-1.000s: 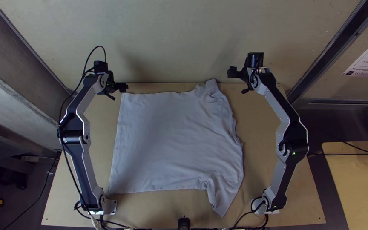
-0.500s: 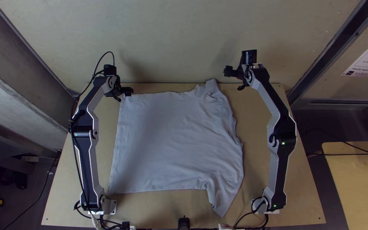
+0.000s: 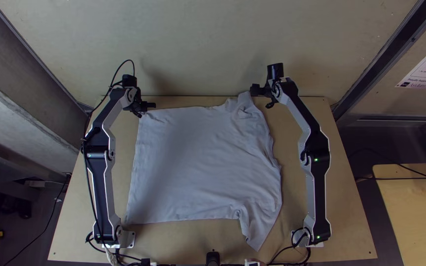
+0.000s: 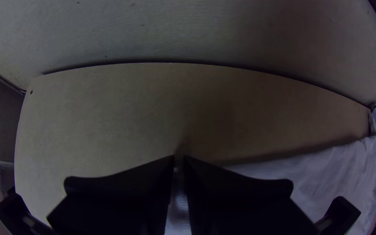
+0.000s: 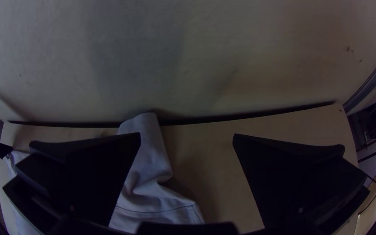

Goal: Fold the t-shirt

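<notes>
The pale t-shirt (image 3: 198, 162) lies spread on the table, sleeves at the right, one reaching the far edge and the other pointing toward the near edge. At its far left corner is my left gripper (image 3: 147, 109); in the left wrist view this gripper (image 4: 179, 158) is shut on a narrow bit of the shirt (image 4: 336, 169). My right gripper (image 3: 261, 97) stands by the far sleeve's end. In the right wrist view the right gripper (image 5: 187, 135) is open, the sleeve (image 5: 146, 143) showing between its wide-apart fingers, partly behind one.
An upright pale wall (image 3: 203, 49) stands just behind the far edge of the wooden table (image 3: 109, 162). Bare wood surrounds the shirt on the near side and both flanks. Cables lie near the arm bases, and another table (image 3: 415, 212) stands farther right.
My left gripper has moved a little right, onto the shirt's far left corner, which has shifted slightly. The right gripper has moved left to the far sleeve.
</notes>
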Robot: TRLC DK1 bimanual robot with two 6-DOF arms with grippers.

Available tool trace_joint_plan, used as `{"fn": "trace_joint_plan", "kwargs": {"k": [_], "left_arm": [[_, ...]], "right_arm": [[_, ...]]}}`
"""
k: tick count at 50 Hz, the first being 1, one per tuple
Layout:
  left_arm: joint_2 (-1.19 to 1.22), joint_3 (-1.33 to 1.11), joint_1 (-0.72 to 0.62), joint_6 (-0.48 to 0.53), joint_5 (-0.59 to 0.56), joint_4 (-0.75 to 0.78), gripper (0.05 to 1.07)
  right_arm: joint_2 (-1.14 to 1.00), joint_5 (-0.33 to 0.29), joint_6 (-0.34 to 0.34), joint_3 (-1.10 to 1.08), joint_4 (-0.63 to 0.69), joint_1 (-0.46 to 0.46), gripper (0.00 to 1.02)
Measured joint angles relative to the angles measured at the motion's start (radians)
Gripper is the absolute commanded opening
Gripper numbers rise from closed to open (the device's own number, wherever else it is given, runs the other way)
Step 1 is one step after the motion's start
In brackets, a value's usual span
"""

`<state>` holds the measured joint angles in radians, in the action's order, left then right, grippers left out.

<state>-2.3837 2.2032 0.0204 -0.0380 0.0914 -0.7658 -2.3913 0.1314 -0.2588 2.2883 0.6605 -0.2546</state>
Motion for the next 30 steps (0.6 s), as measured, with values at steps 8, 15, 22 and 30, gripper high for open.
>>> {"fn": "trace_joint_plan", "kwargs": {"k": [8, 15, 22, 30], "left_arm": [[0.000, 0.000, 0.000, 0.000, 0.003, -0.002, 0.08], [0.002, 0.000, 0.000, 0.000, 0.004, -0.007, 0.08], [0.005, 0.000, 0.000, 0.000, 0.004, -0.015, 0.08], [0.008, 0.000, 0.000, 0.000, 0.003, -0.032, 0.08]], "right_arm": [[-0.032, 0.000, -0.002, 0.006, 0.016, -0.017, 0.92], [-0.069, 0.000, -0.011, 0.006, 0.045, -0.034, 0.85], [-0.101, -0.001, -0.026, 0.006, 0.059, -0.050, 0.76], [-0.129, -0.016, -0.029, 0.022, 0.060, -0.056, 0.33]]}}
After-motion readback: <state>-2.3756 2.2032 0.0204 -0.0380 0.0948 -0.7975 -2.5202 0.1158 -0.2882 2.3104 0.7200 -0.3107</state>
